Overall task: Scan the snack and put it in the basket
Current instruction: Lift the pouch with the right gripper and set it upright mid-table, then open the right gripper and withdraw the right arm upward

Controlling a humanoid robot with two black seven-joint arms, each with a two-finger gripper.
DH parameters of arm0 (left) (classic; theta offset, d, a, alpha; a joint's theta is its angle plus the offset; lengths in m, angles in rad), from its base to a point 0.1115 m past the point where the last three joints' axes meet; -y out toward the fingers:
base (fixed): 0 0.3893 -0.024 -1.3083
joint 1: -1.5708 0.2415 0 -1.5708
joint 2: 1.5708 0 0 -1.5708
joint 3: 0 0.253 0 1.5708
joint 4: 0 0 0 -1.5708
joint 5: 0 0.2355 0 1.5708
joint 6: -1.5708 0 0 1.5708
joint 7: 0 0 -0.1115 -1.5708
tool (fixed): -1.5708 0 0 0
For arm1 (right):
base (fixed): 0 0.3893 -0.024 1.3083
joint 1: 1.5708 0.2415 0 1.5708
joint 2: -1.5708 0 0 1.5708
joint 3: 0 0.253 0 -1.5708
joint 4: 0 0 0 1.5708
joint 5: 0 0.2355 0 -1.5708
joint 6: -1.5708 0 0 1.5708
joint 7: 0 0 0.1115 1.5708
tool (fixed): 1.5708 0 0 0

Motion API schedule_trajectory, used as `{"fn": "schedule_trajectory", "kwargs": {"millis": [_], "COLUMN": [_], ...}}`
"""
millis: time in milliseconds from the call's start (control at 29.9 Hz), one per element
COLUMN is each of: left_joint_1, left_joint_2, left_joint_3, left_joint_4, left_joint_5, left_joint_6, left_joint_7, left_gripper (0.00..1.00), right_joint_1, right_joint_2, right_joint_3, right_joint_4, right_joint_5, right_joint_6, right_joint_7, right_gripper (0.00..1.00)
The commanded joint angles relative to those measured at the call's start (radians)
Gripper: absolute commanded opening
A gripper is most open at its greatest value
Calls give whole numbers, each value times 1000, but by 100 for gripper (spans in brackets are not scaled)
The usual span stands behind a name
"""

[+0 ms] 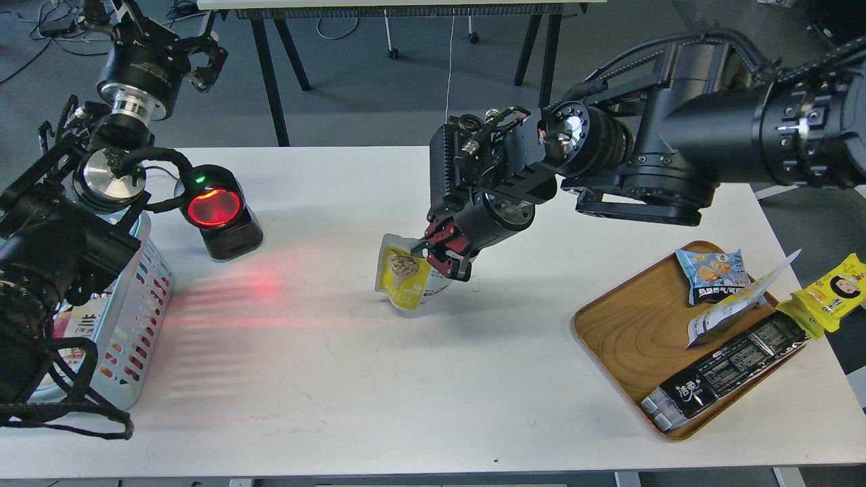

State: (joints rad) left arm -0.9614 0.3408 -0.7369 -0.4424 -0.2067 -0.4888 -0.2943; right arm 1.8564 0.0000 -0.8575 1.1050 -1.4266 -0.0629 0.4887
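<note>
The right pincer grips the small yellow stand-up snack pouch mid-counter, facing the black barcode scanner with its glowing red window near the far left corner. Scanning seems underway; next the pouch must travel left into the light blue slotted plastic basket. The left pincer hangs raised; I cannot tell its opening.

Right arm enters from 3 o'clock edge, thick black links stretching toward centre, wrist bent down toward 7 o'clock. Right gripper points down, red-tipped fingers clamped on top edge of snack. Left arm rises along 9 o'clock edge toward 11 o'clock corner; left gripper up there, dark, finger spread unclear.
</note>
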Motion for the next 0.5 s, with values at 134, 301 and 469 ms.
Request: {"fn": "schedule_trajectory", "kwargs": {"millis": [134,301,469], "left_joint_1": [-5,-2,-3], "left_joint_2": [12,20,38], "left_joint_3": [1,2,2], "left_joint_4": [-1,-1,-1], "left_joint_5": [0,0,0], "left_joint_6": [0,0,0], "left_joint_7": [1,0,1], "left_gripper": [100,100,100], "right_joint_1": [1,21,86], "right_joint_2": [0,0,-130], "right_joint_3": [2,40,135], "right_joint_4": [1,25,108], "right_joint_5": [0,17,72], "right_joint_6": [0,-6,-5], "right_joint_7": [0,0,0], "right_gripper": [17,32,62]}}
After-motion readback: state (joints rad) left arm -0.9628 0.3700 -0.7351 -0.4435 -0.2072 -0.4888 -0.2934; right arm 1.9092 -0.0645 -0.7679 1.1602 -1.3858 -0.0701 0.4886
